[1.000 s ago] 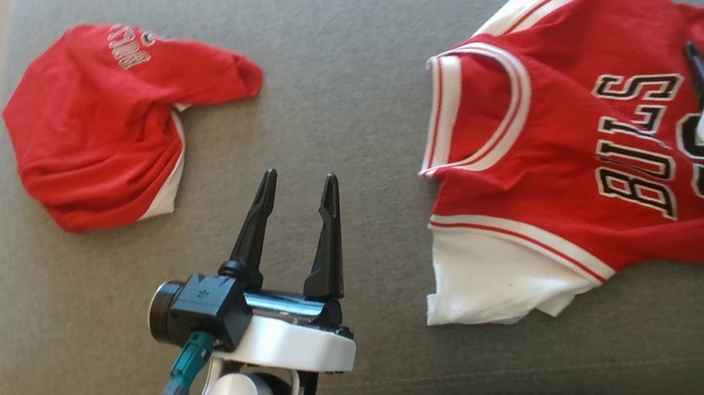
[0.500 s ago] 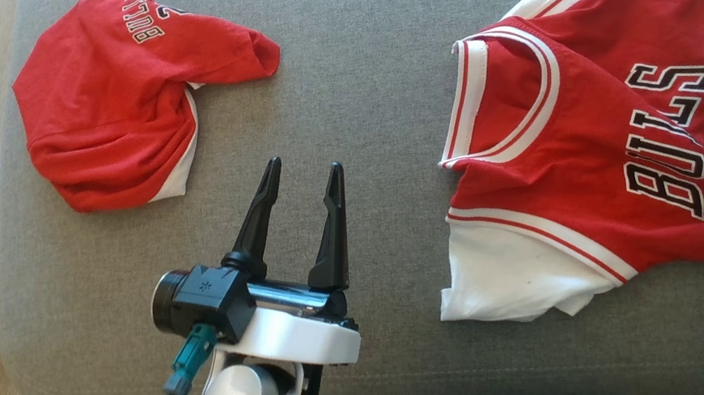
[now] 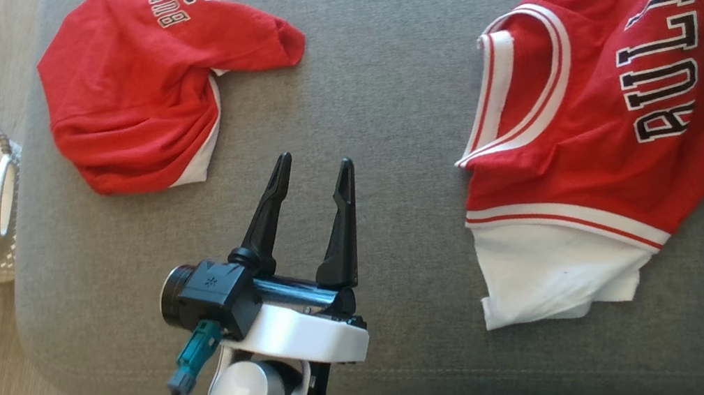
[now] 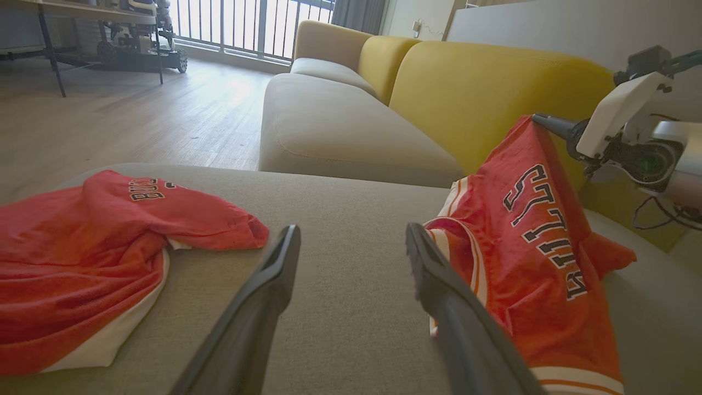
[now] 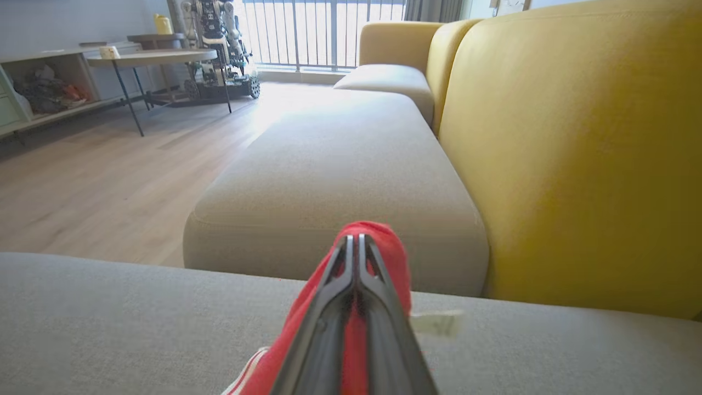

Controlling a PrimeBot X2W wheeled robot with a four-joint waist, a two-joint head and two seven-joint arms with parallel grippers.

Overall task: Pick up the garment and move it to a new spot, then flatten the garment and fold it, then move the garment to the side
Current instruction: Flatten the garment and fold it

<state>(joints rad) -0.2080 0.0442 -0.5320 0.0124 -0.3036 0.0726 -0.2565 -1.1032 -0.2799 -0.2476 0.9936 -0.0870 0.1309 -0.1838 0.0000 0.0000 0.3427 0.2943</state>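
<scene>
Progress stands at the first step, in our judgement. We find the right gripper (image 5: 356,241) clamped tight on a pinch of the red fabric basketball jersey with white trim and black lettering (image 3: 597,137); red cloth shows between and around its closed fingers in the right wrist view. In the left wrist view the held edge is raised clear of the grey upholstered sofa seat (image 3: 376,80), in front of the yellow backrest (image 4: 482,88), and the jersey hangs as a slope from that grip. Its lower, white-trimmed end lies on the cushion at the robot's right. We therefore rate the pick-up as begun, not complete. The left gripper (image 3: 315,161) hovers over bare cushion with its fingers spread wide, holding nothing, apart from both cloths. A second crumpled red garment with a white edge (image 3: 145,96) lies at the far left of the seat, near the white woven basket (image 3: 3,189) beside the sofa. Outstanding: carrying the jersey to a new spot, flattening, folding, and setting it aside
</scene>
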